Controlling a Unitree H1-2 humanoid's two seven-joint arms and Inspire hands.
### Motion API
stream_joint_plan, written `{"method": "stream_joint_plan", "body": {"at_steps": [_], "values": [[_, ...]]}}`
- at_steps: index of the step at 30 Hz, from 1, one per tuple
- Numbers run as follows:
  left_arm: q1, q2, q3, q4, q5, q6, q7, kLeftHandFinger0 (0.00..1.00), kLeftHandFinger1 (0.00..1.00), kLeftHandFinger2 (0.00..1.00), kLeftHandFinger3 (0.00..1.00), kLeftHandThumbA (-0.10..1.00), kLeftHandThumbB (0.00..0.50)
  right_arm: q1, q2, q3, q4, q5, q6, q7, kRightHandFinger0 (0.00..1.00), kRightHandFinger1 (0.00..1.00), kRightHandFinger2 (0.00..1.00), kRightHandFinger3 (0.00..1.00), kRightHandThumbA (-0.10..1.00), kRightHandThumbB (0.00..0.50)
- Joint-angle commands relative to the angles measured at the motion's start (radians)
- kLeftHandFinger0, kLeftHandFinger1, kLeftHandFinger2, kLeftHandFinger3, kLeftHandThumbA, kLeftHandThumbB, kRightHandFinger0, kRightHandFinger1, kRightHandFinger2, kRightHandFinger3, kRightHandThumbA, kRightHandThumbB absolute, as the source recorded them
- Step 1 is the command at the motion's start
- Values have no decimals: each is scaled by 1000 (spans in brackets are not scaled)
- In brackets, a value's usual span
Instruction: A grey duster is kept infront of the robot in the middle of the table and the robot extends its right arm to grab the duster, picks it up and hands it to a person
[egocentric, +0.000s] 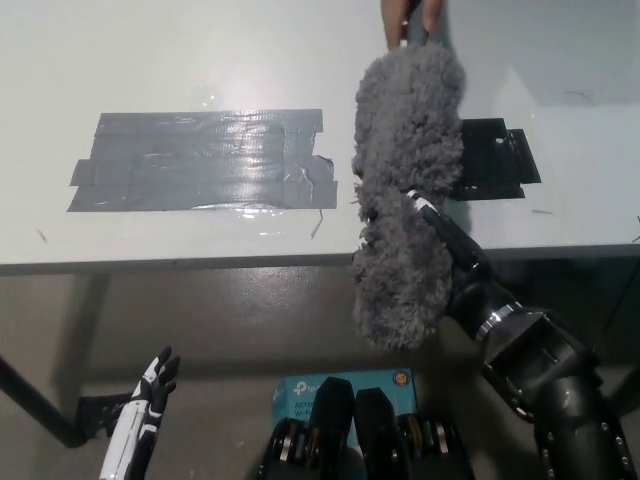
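The grey fluffy duster (405, 190) is held up over the table's front edge, its head tilted toward the far side. My black right hand (435, 235) is shut on its lower part, mostly buried in the fluff. At the top edge a person's hand (408, 18) closes around the duster's handle end. My white left hand (148, 400) rests low at the lower left, below the table, fingers apart and holding nothing.
The white table (200, 60) carries a large patch of grey tape (200, 160) at its left middle and a black tape patch (495, 160) to the right of the duster. A teal box (345, 385) lies on the floor below.
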Motion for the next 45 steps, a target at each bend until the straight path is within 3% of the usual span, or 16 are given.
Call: {"method": "stream_joint_plan", "body": {"at_steps": [1, 5, 10, 11, 12, 13, 14, 15, 17, 21, 24, 30, 35, 39, 41, 45], "values": [[-20, 20, 4, -46, 18, -40, 7, 1000, 1000, 1000, 1000, 1000, 375, -80, -8, 39, -92, 214, 1, -64, 0, 374, 846, 1000, -100, 105], [-22, 19, 6, -52, 16, -38, 3, 1000, 1000, 1000, 1000, 997, 376, -80, -8, 55, -102, 218, 1, -93, 0, 381, 832, 1000, -100, 90], [-23, 20, 7, -60, 8, -29, -5, 1000, 1000, 1000, 1000, 984, 369, -84, -28, 79, -105, 226, 1, -82, 0, 373, 876, 1000, -100, 122], [-26, 21, 7, -59, 10, -27, -5, 1000, 1000, 1000, 1000, 988, 371, -83, -37, 87, -102, 213, 1, -54, 373, 779, 1000, 1000, 167, 310], [-29, 21, 7, -58, 13, -27, -4, 1000, 1000, 1000, 1000, 989, 371, -82, -41, 89, -100, 207, 1, -37, 351, 835, 1000, 1000, 218, 273], [-30, 22, 6, -57, 15, -27, -4, 1000, 1000, 1000, 1000, 990, 370, -76, -44, 94, -99, 198, 1, 9, 742, 1000, 1000, 1000, 406, 321], [-28, 23, 5, -62, 18, -26, -5, 1000, 1000, 1000, 1000, 994, 365, -62, -47, 100, -102, 163, 1, 86, 1000, 1000, 1000, 1000, 538, 396], [-27, 24, 5, -62, 21, -27, -5, 1000, 1000, 1000, 1000, 1000, 360, -57, -46, 101, -104, 154, 1, 103, 1000, 1000, 1000, 1000, 560, 446], [-30, 27, 1, -56, 30, -39, -1, 1000, 1000, 1000, 1000, 1000, 353, -47, -44, 100, -106, 122, 1, 138, 1000, 1000, 1000, 1000, 657, 487], [-33, 28, 2, -55, 26, -33, -6, 1000, 1000, 1000, 1000, 1000, 367, -32, -41, 89, -111, 85, 1, 187, 1000, 1000, 1000, 1000, 753, 499], [-38, 26, 2, -47, 28, -37, -4, 1000, 1000, 1000, 1000, 1000, 366, -17, -52, 87, -130, 43, 1, 211, 1000, 1000, 1000, 1000, 789, 500], [-42, 24, 7, -56, 27, -16, -1, 1000, 1000, 1000, 1000, 1000, 378, 59, -126, 124, -300, -248, -74, 213, 1000, 1000, 1000, 1000, 925, 476], [-49, 27, 7, -45, 9, -22, -13, 1000, 1000, 1000, 1000, 1000, 382, 152, -160, 103, -402, -365, -136, 216, 1000, 1000, 1000, 1000, 934, 487], [-52, 29, 9, -44, 15, -23, -8, 1000, 1000, 1000, 1000, 1000, 377, 239, -207, 91, -455, -492, -200, 237, 1000, 1000, 1000, 1000, 983, 459], [-49, 26, 13, -49, 7, -12, -7, 1000, 1000, 1000, 1000, 994, 382, 301, -239, 102, -454, -672, -268, 211, 1000, 1000, 1000, 1000, 947, 464], [-46, 21, 13, -44, 5, -19, -5, 1000, 1000, 1000, 1000, 981, 373, 358, -297, 125, -393, -846, -342, 202, 1000, 1000, 1000, 1000, 941, 457]]}}
